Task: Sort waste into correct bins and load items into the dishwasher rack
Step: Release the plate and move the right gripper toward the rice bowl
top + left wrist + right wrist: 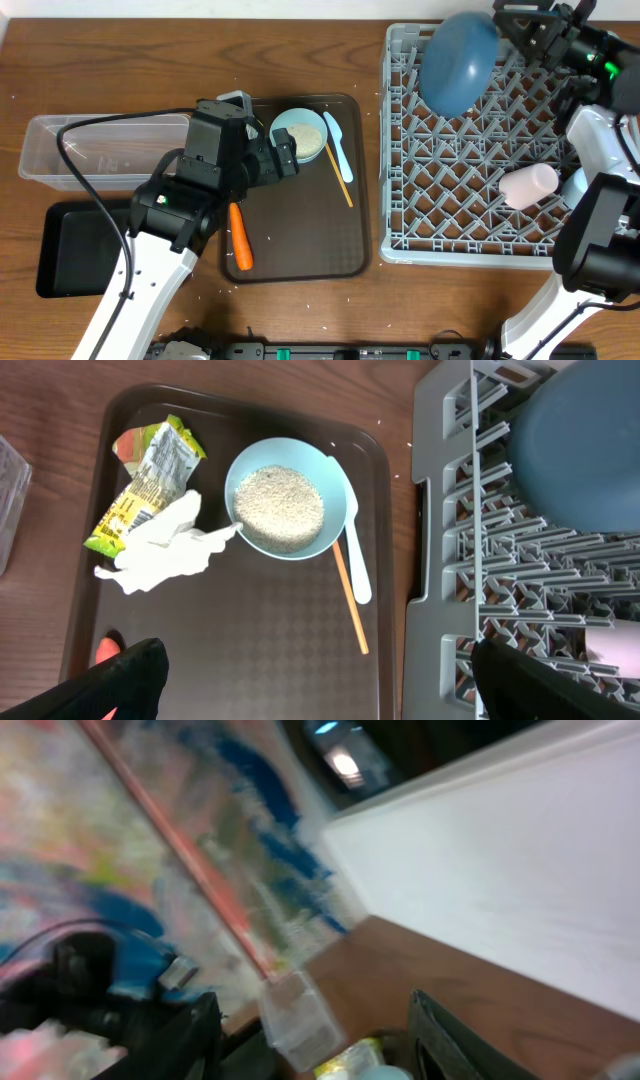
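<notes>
The dark blue plate (458,62) stands tilted at the far left of the grey dishwasher rack (450,215). My right gripper (525,30) is beside its upper edge, open and empty in the blurred right wrist view (310,1040). A pink cup (528,185) lies in the rack. My left gripper (320,695) is open over the brown serving tray (250,650). On that tray are the bowl of crumbs (280,500), light blue utensil (355,555), chopstick (350,605), white tissue (165,545), yellow-green wrapper (145,485) and carrot (240,238).
The clear box (90,150) sits at the left, and the black tray (80,245) in front of it. My left arm covers the tray's left side in the overhead view. The rack's edge (440,560) is close to the right of the serving tray.
</notes>
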